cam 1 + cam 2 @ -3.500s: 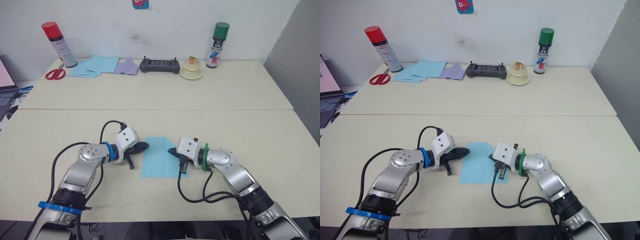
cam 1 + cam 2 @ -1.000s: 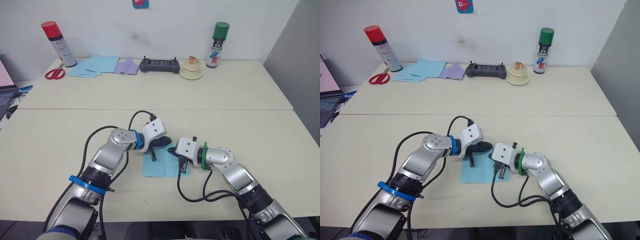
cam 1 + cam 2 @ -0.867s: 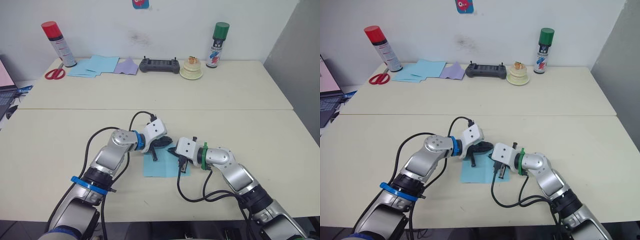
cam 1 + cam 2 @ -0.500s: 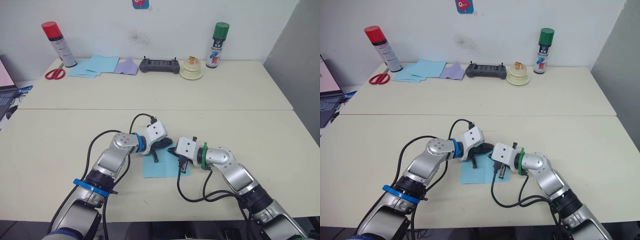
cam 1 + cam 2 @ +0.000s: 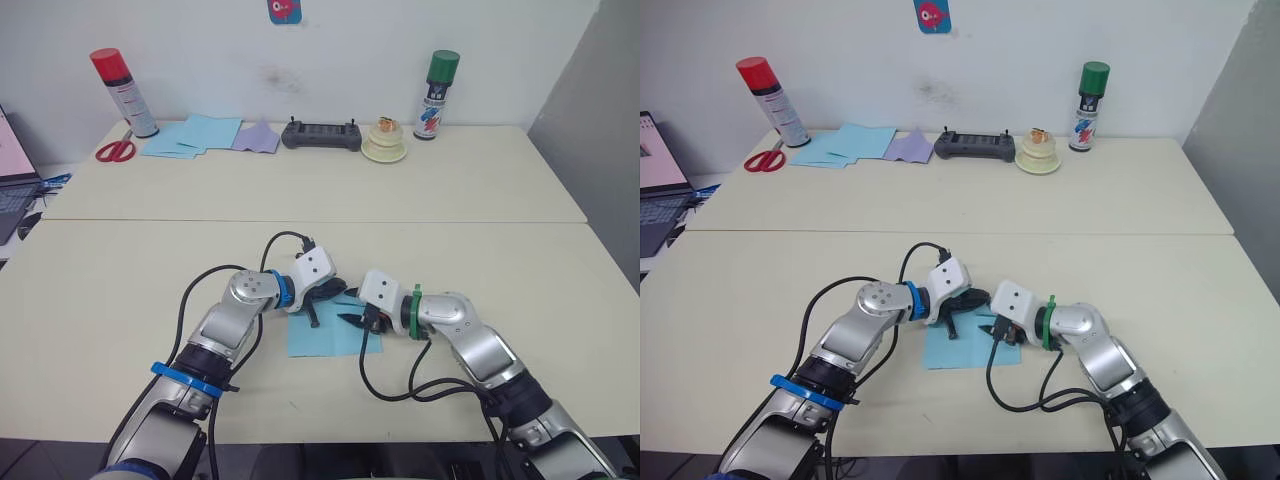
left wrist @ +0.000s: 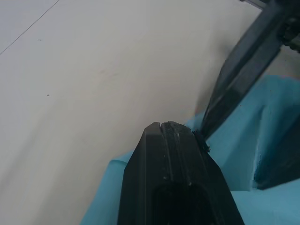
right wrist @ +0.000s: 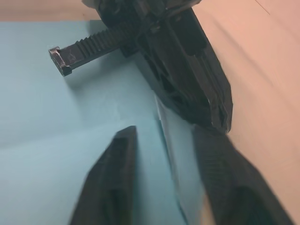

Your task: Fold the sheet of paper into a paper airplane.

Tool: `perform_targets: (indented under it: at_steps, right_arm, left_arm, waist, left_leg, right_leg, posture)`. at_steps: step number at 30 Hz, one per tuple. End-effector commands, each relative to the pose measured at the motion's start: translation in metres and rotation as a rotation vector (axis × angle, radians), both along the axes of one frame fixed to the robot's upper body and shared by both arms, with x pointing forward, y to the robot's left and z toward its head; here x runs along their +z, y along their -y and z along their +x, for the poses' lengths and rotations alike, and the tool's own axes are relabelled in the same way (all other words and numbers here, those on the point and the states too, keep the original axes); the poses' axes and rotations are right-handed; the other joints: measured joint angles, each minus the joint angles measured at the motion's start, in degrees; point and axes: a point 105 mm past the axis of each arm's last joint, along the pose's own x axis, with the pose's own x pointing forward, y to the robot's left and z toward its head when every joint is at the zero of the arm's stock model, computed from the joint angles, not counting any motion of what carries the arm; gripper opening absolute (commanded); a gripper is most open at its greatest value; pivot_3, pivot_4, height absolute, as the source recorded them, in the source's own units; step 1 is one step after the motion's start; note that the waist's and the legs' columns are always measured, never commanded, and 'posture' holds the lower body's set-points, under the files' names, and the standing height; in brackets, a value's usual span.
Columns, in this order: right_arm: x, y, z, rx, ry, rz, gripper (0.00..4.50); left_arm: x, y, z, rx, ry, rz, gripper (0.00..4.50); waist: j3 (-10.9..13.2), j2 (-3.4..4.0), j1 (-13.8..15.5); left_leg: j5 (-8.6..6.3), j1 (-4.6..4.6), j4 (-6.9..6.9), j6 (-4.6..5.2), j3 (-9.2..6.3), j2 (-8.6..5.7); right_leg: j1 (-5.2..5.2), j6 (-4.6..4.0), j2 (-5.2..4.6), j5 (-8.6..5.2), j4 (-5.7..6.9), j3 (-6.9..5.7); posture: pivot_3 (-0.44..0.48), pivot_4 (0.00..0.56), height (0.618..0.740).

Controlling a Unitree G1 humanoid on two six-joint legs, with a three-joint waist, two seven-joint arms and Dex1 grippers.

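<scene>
The sheet of paper (image 5: 325, 335) lies at lower centre of the head view. The left gripper (image 5: 335, 293) seems clenched, pressing its upper edge; the right gripper (image 7: 161, 183) is spread, straddling a raised fold. An early fold; next, pinch and crease

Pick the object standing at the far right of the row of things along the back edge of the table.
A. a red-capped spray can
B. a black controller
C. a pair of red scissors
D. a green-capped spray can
D. In the head views the green-capped spray can stands furthest right in the back row, beyond the black controller, while the red-capped spray can and red scissors sit at the left end.
</scene>
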Motion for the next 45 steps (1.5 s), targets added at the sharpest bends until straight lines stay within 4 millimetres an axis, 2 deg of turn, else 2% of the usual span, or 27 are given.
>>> perform_targets:
  at_steps: [1, 7, 8, 10, 14, 15, 18, 22, 31, 37, 45]
  right_arm:
    - [0.003, 0.007, -0.010, 0.021, -0.124, 0.037, 2.30]
    - [0.027, 0.012, -0.014, 0.017, -0.208, 0.160, 2.30]
    - [0.032, 0.013, -0.012, 0.010, -0.213, 0.184, 2.14]
    - [0.042, 0.015, -0.007, -0.023, -0.221, 0.234, 1.71]
    - [0.049, 0.013, 0.008, -0.086, -0.191, 0.278, 0.26]
    - [0.050, 0.010, 0.009, -0.096, -0.195, 0.294, 0.02]
    - [0.045, 0.007, 0.020, -0.170, -0.184, 0.299, 0.02]
    - [0.026, 0.007, 0.027, -0.222, -0.155, 0.213, 0.02]
    - [0.003, 0.009, 0.030, -0.283, -0.170, 0.124, 0.02]
    - [-0.009, 0.017, 0.016, -0.259, -0.205, 0.069, 0.02]
    - [-0.032, 0.047, -0.005, -0.350, -0.286, 0.021, 0.02]
  left_arm:
    - [-0.027, -0.010, -0.005, 0.029, -0.076, 0.070, 0.00]
    - [-0.026, -0.011, -0.004, 0.028, -0.073, 0.073, 0.00]
    - [-0.026, -0.011, -0.004, 0.026, -0.072, 0.073, 0.00]
    - [-0.026, -0.011, -0.004, 0.024, -0.072, 0.073, 0.00]
    - [-0.026, -0.009, -0.004, 0.018, -0.069, 0.073, 0.00]
    - [-0.026, -0.009, -0.004, 0.015, -0.069, 0.074, 0.00]
    - [-0.026, -0.008, -0.004, 0.012, -0.067, 0.075, 0.00]
    - [-0.026, -0.008, -0.004, 0.006, -0.065, 0.080, 0.00]
    - [-0.026, -0.006, -0.005, -0.003, -0.059, 0.079, 0.00]
    - [-0.027, -0.007, -0.005, -0.004, -0.060, 0.082, 0.00]
    - [-0.028, -0.010, -0.006, -0.001, -0.061, 0.086, 0.00]
  waist:
    - [0.0, 0.00, 0.0]
    - [0.0, 0.02, 0.0]
    - [0.0, 0.02, 0.0]
    - [0.0, 0.02, 0.0]
    - [0.0, 0.02, 0.0]
    - [0.0, 0.02, 0.0]
    - [0.0, 0.02, 0.0]
    - [0.0, 0.02, 0.0]
    - [0.0, 0.05, 0.0]
    - [-0.1, 0.11, 0.0]
    - [-0.5, 0.09, 0.0]
  left_leg:
    - [0.00, 0.00, 0.00, 0.00, 0.00, -0.01]
    - [0.00, 0.00, 0.00, 0.00, -0.03, -0.01]
    - [0.00, 0.00, 0.00, 0.00, -0.03, -0.01]
    - [0.00, -0.01, 0.00, 0.00, -0.03, -0.01]
    - [0.00, -0.01, 0.00, 0.00, -0.04, -0.01]
    - [0.00, -0.01, 0.00, 0.00, -0.04, -0.01]
    - [0.00, -0.02, -0.01, 0.00, -0.05, -0.01]
    - [0.00, -0.03, 0.00, 0.00, -0.01, -0.04]
    - [0.00, -0.04, -0.01, 0.00, -0.01, -0.03]
    - [0.00, -0.04, -0.01, 0.00, -0.01, -0.04]
    - [0.00, -0.03, -0.03, 0.00, 0.01, -0.04]
  right_leg:
    - [0.00, 0.00, 0.00, 0.00, 0.00, 0.01]
    - [0.00, 0.00, 0.01, 0.00, 0.01, -0.02]
    - [0.00, 0.00, 0.01, 0.00, 0.01, -0.03]
    - [0.00, 0.00, 0.01, 0.00, 0.00, -0.02]
    - [0.00, 0.00, 0.01, 0.00, 0.01, -0.03]
    - [0.00, 0.00, 0.01, 0.00, 0.01, -0.03]
    - [-0.01, 0.00, 0.01, 0.00, 0.00, -0.04]
    - [-0.01, 0.00, -0.02, 0.00, 0.00, -0.01]
    - [-0.04, 0.01, -0.01, 0.00, 0.00, 0.00]
    - [-0.03, 0.01, -0.01, 0.00, -0.02, -0.01]
    - [-0.01, 0.02, -0.01, -0.01, -0.06, 0.00]
  posture:
    - [0.000, 0.150, 0.740]
    - [0.000, 0.150, 0.740]
    - [0.000, 0.150, 0.740]
    - [0.000, 0.150, 0.740]
    - [0.000, 0.150, 0.740]
    - [0.000, 0.150, 0.740]
    - [0.000, 0.150, 0.740]
    - [0.000, 0.150, 0.740]
    - [0.000, 0.150, 0.740]
    - [0.000, 0.150, 0.740]
    - [0.000, 0.150, 0.740]
